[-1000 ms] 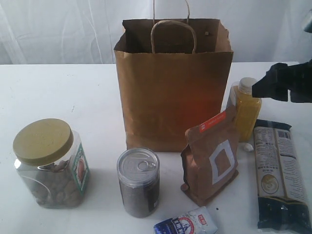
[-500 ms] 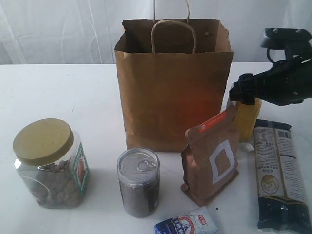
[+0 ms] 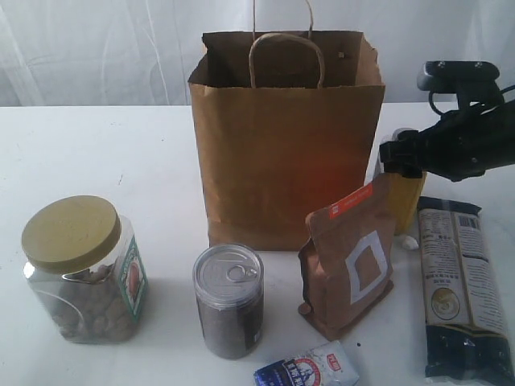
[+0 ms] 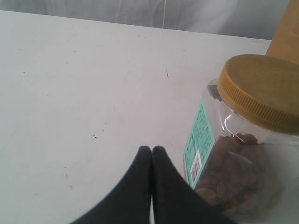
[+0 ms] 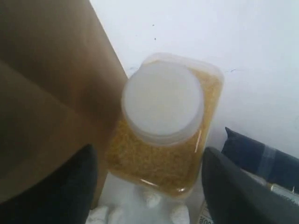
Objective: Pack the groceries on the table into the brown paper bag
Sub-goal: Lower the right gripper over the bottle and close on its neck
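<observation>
Now yellow juice bottle point(image 5: 161, 107) stands upright on bench point(image 5: 224, 32), long axis vertical, cap up; right pincer point(image 5: 148, 158) spread wide astride it; left pincer point(image 4: 152, 158) closed, empty.

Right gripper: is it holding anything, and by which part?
Nothing is held. The right gripper is open, its fingers either side of the yellow juice bottle, not closed on it. The left gripper is shut on nothing.
</observation>
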